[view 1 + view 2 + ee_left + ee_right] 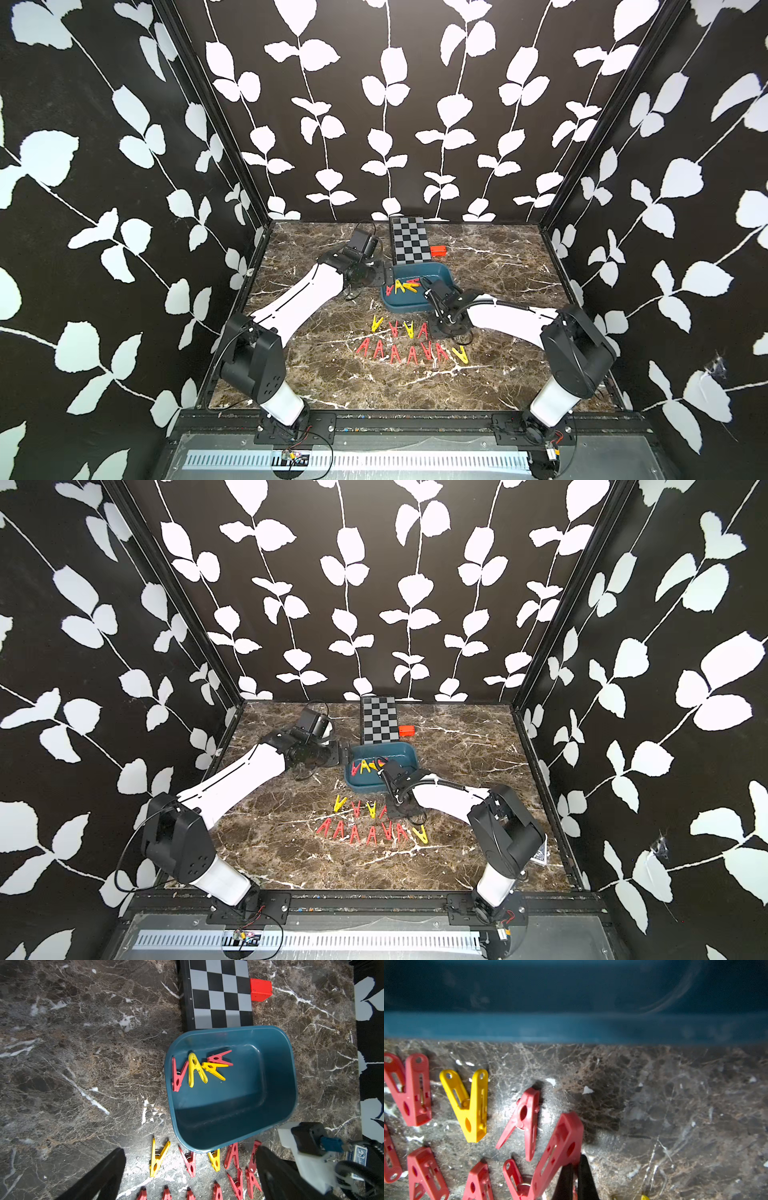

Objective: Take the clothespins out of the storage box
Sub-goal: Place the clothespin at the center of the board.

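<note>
The teal storage box (pixel 441 272) (pixel 405 752) (pixel 239 1105) sits mid-table. Several clothespins (pixel 401 286) (pixel 365 767) (pixel 197 1068), red and yellow, lie at its left end. More clothespins (pixel 411 345) (pixel 370 825) (pixel 158 1157) (pixel 467 1105) lie in two rows on the marble in front of the box. My left gripper (pixel 385 275) (pixel 343 753) (pixel 191 1149) is open and empty at the box's left rim. My right gripper (pixel 449 329) (pixel 400 810) (pixel 576 1162) is low in front of the box wall (pixel 571 1026), shut on one leg of a tilted red clothespin (pixel 558 1147) at the right end of the rows.
A black-and-grey checkered board (pixel 409 241) (pixel 220 995) lies behind the box, with a small red block (pixel 437 250) (pixel 260 989) beside it. A blue card deck (pixel 540 852) (pixel 358 1153) lies near the right arm's base. Patterned walls close in three sides.
</note>
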